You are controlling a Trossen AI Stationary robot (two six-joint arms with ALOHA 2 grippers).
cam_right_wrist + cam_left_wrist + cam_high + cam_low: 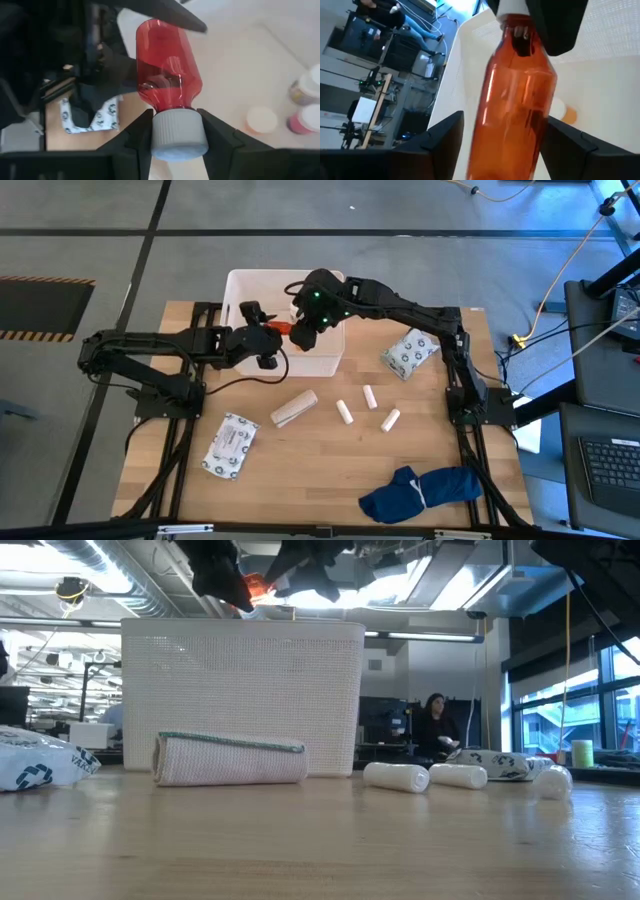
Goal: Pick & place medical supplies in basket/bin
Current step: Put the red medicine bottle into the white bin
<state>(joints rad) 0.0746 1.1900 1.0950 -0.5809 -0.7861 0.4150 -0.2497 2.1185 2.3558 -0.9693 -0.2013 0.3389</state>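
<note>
Handover over the white tub [250, 285]. Right end effector [176, 131] pinches the red bottle [167, 65] by its white cap; left end effector [506, 135] spread either side of the body, not gripping. Next: left closes on the body. 3 white cylinders [368, 395] wait on bench.

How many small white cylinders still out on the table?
3, clustered on the table right of the bandage roll: one nearest the roll, one farther back, one rightmost. All lie apart from each other. Any already in the bin may be hidden by the arms.
</note>
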